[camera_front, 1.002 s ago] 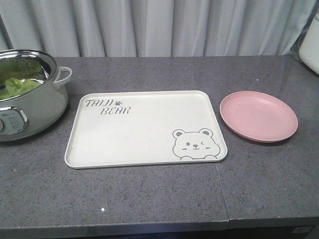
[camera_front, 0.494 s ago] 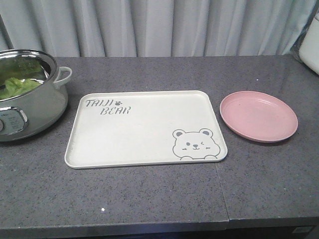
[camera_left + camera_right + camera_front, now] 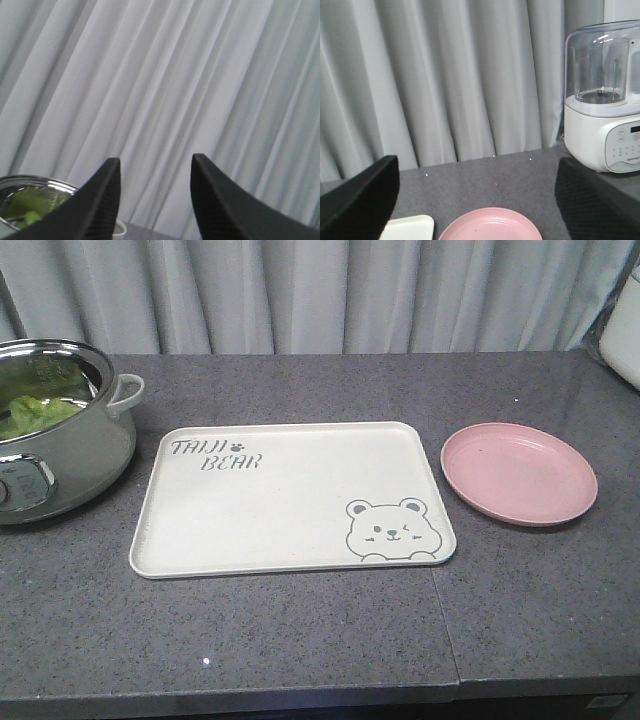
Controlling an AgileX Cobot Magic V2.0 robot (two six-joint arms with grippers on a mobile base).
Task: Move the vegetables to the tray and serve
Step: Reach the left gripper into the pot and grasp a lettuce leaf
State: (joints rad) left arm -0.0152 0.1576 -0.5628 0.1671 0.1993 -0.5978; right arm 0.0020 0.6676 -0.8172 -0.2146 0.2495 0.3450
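The lettuce leaf (image 3: 35,412) lies inside a steel pot (image 3: 75,455) at the left end of the grey counter (image 3: 300,640), partly cut off by the frame edge. The pot's white handle points toward the tray (image 3: 290,498), with a narrow strip of counter between them.

The tray sits mid-counter, its long edges roughly parallel to the counter's front edge. A pink plate (image 3: 518,472) rests just beside the tray's right edge without touching it. A wide band of counter runs in front of the tray, crossed by a seam (image 3: 447,630) near the tray's front right corner. A narrower band runs behind it, up to the curtain (image 3: 350,295).

Grey lettering on the tray reads "TAIJI BEAR" with a paw mark, and a smiling bear is drawn in its near right corner. The pot's front panel is too small to read.

The left gripper (image 3: 156,160) hangs above the pot's side with its jaws apart and nothing between them. The right gripper (image 3: 477,165) is above the plate, its jaws spread wide. A white appliance (image 3: 602,130) with a clear jug stands at the right; its buttons and label are unreadable.
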